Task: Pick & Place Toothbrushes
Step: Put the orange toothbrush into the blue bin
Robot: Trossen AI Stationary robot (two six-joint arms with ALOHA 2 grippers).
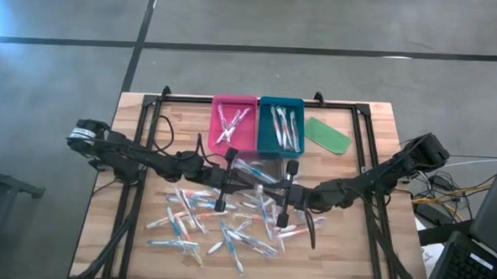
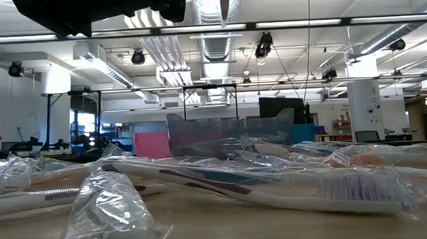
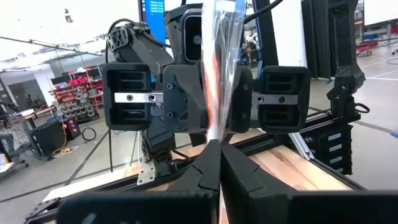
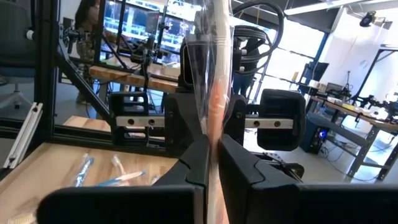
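**Both grippers pinch one wrapped toothbrush**

A wrapped toothbrush hangs in the air above the table's middle, between the arms. The left gripper and right gripper are each clamped on its clear wrapper. Loose toothbrushes lie below on the table. Pulling apart could tear the film or let it slip free.
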